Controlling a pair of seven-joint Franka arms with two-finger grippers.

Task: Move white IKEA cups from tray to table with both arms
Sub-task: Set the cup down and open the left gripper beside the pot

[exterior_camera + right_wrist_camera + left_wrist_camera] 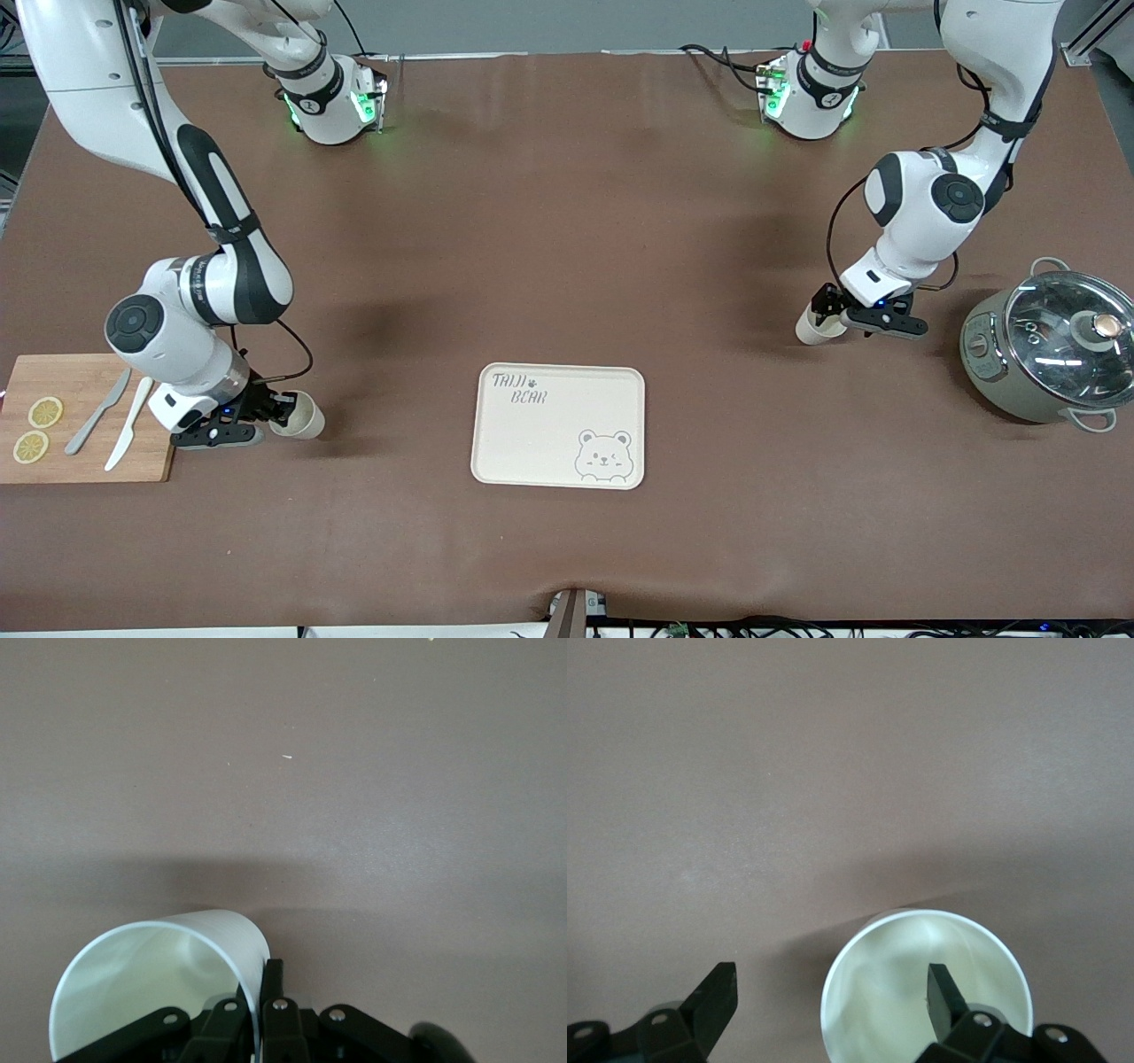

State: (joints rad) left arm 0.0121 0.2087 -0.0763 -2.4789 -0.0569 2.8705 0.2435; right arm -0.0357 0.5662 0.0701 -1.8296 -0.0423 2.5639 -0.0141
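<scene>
Right pincer (257, 1001) pinches cup (155, 979) wall; left pincer (833, 997) open astride other cup's (921, 992) rim.

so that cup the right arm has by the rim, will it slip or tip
The right gripper pinches only one wall of its white cup, a thin, smooth rim, so it could well swivel or slip. The cup already hangs tilted; it looks light and empty. Set down on its narrower base, it would probably tip easily.
</scene>
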